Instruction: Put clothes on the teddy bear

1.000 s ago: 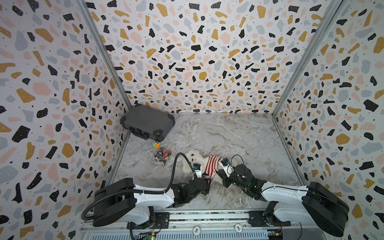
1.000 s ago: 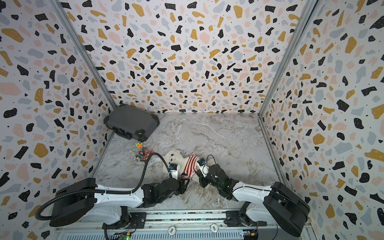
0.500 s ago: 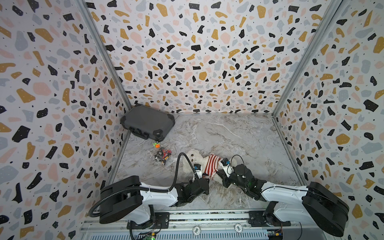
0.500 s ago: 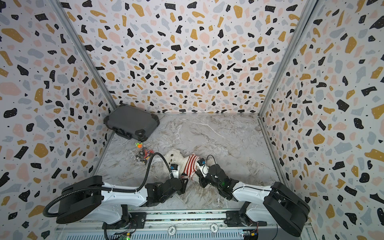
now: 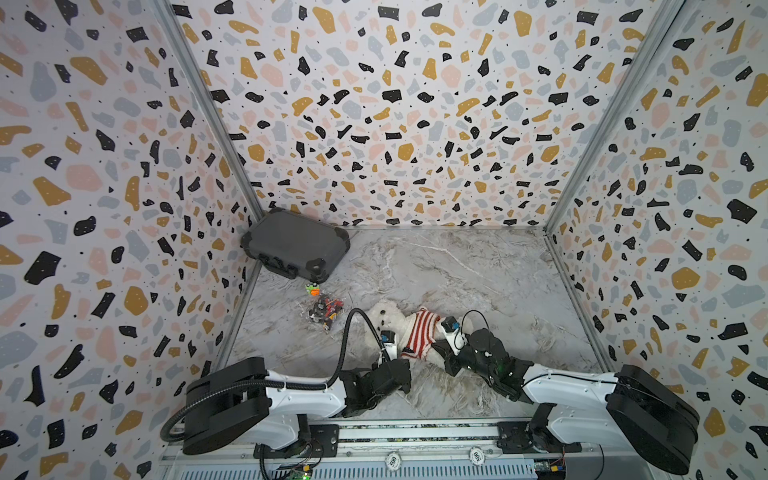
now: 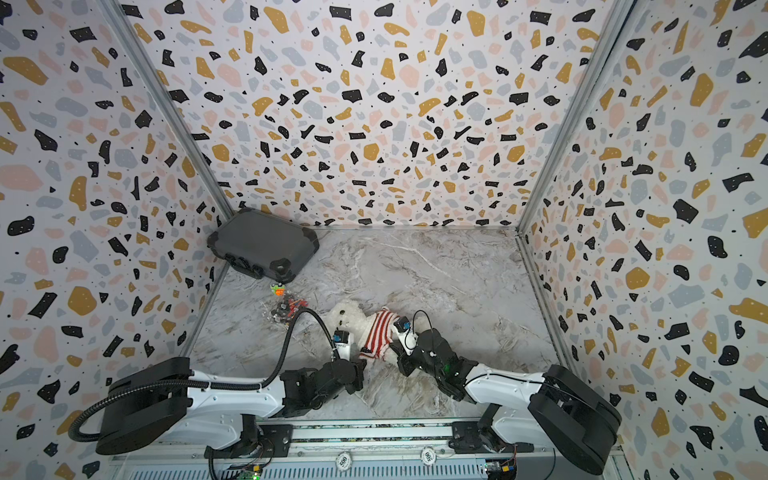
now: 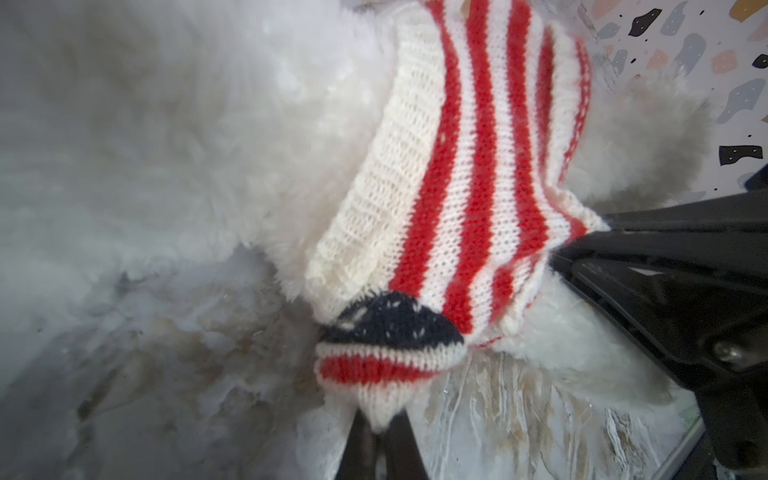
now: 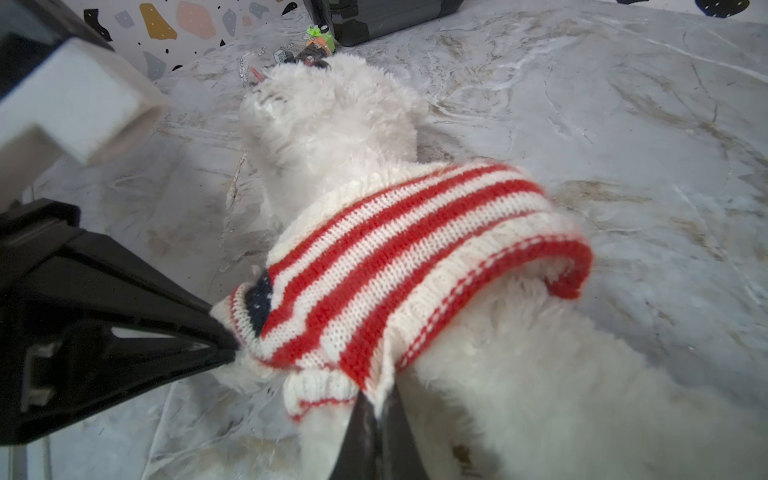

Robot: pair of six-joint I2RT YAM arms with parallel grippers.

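**user1:** Marble tabletop (image 5: 478, 274), terrazzo walls (image 5: 374, 124), and the left gripper (image 7: 380, 428) just snapped shut on the striped sweater (image 5: 422, 332) sleeve.

**user2:** Yep. The teddy bear (image 5: 384, 318) lies mid-table, sweater round its torso (arm likely not through yet). The right gripper (image 8: 376, 411) is pinched shut on the hem, so stretching probably comes next.

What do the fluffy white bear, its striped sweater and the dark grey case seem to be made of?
Fluffy white teddy bear: long-pile plush, soft shaggy fibres.
Red-and-white striped sweater: matte knitted yarn, stitch rows and ribbed hem visible.
Dark grey rectangular case: probably hard matte plastic, with black corner guards; metal is possible.
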